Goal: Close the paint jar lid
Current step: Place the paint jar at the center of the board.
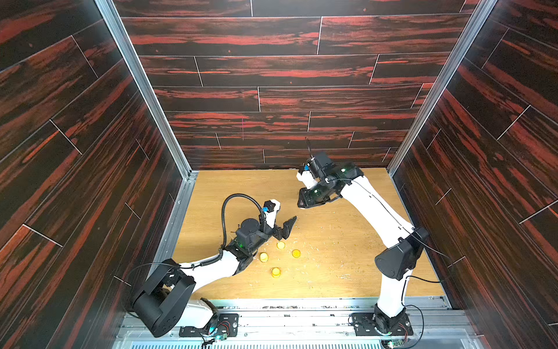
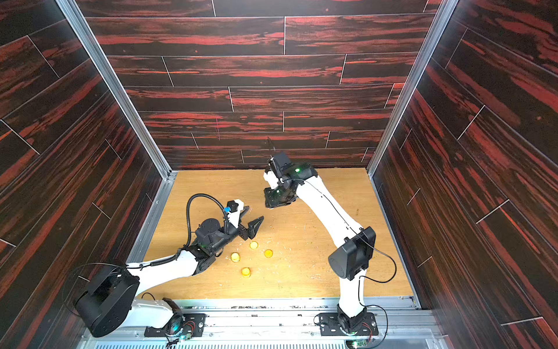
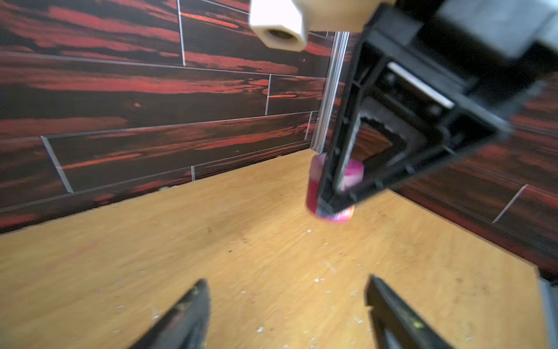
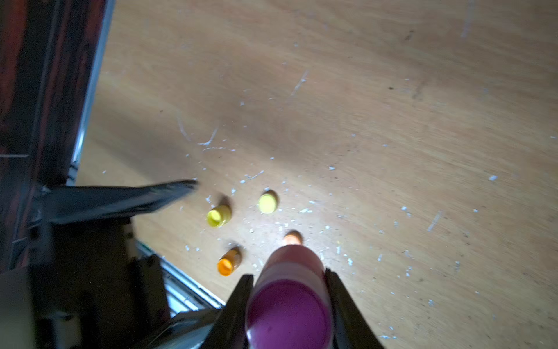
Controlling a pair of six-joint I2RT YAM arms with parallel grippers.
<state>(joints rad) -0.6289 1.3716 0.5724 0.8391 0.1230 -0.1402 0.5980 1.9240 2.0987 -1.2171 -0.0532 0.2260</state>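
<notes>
Looking from above: in both top views you see the wooden table [image 1: 347, 272] across the lower middle of the frame, with dark red plank walls [image 1: 271, 75] around it.
Top views, left gripper [image 1: 285, 218]: it is held well above the table, left of centre, with its jaws spread wide and nothing between them.
Top views, right gripper [image 1: 305, 201]: it is right of centre and higher in the frame, pointing down. Its own body hides the jaws and their load from you.
Top views, small pots [image 1: 276, 272]: four yellow and orange pieces stand on the wood just below the left gripper, apart from each other and untouched.
Left wrist view: your left fingers [image 3: 187, 314] stand well apart over bare wood. Ahead of them, the right gripper [image 3: 332, 202] hangs over the table with the pink paint jar [image 3: 314, 187] clamped in it. The picture is blurred.
Right wrist view: the right gripper [image 4: 289, 275] is clenched on the paint jar [image 4: 290, 302], with one finger pressed to each side. Beyond it the small pots [image 4: 218, 216] lie on the table, and the jar partly hides one orange piece.
Lid: you cannot tell from any view whether it is fully seated.
</notes>
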